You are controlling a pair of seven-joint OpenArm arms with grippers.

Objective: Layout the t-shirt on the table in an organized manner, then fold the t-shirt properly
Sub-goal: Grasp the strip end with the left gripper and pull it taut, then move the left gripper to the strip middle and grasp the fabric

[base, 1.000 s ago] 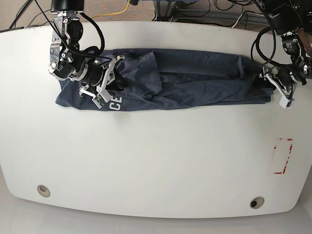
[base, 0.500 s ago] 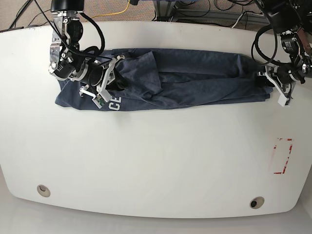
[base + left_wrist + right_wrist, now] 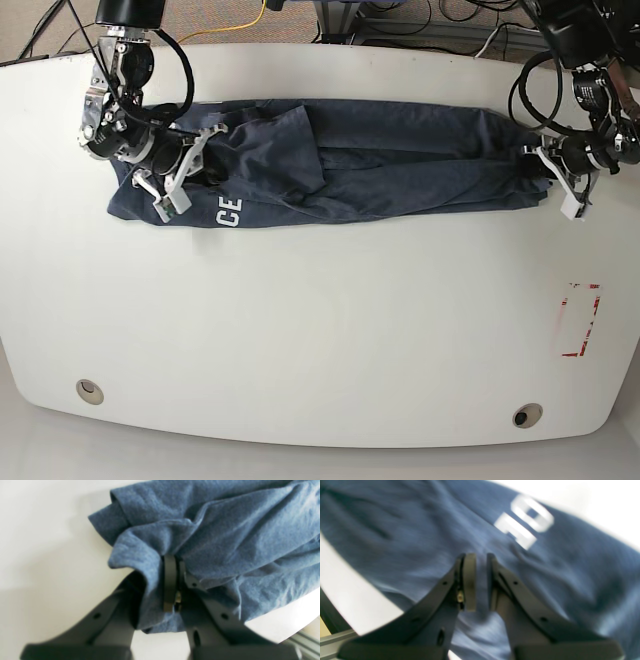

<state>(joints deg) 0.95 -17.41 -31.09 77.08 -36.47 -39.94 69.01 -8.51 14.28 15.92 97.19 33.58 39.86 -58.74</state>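
The dark navy t-shirt [image 3: 400,170] lies stretched in a long bunched band across the far part of the white table [image 3: 320,330]. White letters [image 3: 230,212] show near its left end. My right gripper [image 3: 188,165], on the base view's left, is shut but empty, just above the fabric [image 3: 481,562] near the white letters [image 3: 525,527]. My left gripper [image 3: 548,172], on the base view's right, is shut on a fold at the shirt's other end [image 3: 175,565], with cloth [image 3: 225,542] draped around the fingers.
A red rectangular mark [image 3: 580,320] is at the right of the table. Two round grommet holes [image 3: 89,389] [image 3: 526,415] sit near the front edge. Cables [image 3: 420,25] lie on the floor behind the table's far edge.
My right gripper moved left, and the lettering shifted left. My left gripper moved slightly left. The shirt shifted slightly left.
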